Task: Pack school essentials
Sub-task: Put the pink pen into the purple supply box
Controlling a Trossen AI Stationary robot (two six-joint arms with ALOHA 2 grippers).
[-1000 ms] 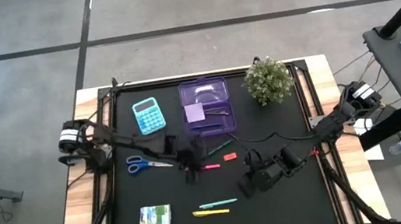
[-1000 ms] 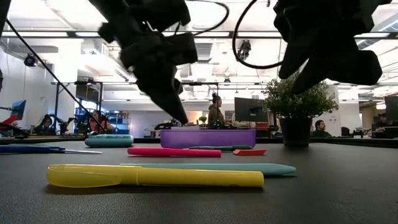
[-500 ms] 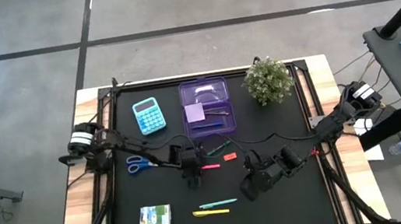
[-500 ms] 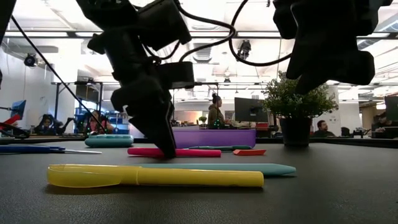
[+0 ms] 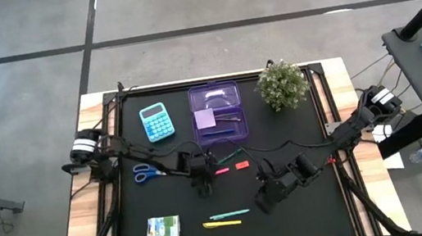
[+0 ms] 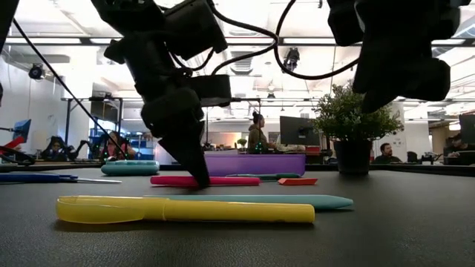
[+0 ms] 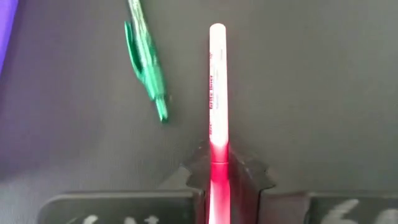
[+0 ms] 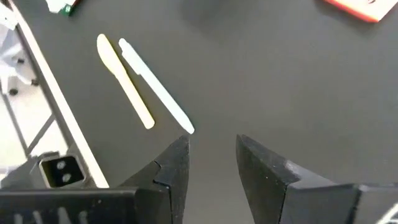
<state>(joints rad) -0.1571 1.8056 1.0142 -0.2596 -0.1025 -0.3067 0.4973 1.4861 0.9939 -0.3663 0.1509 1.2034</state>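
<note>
The pink pen lies on the black mat in mid-table, with my left gripper shut on its middle. A green pen lies just beyond it, and an orange eraser to its right. My right gripper hovers open above the mat right of centre, with nothing between its fingers. Near the front edge a teal pen and a yellow marker lie side by side. My left gripper pinches the pink pen between its two fingers near the pen's middle. The fingers come from above, pointing down, one on each long side of the pen. The pen lies flat on the mat.
An open purple case stands at the back centre, with a teal calculator to its left and a potted plant to its right. Blue-handled scissors lie at the left. A green-and-white packet lies front left.
My left gripper has come down onto the pink pen's middle and has shut on it. The pen still lies on the mat.
</note>
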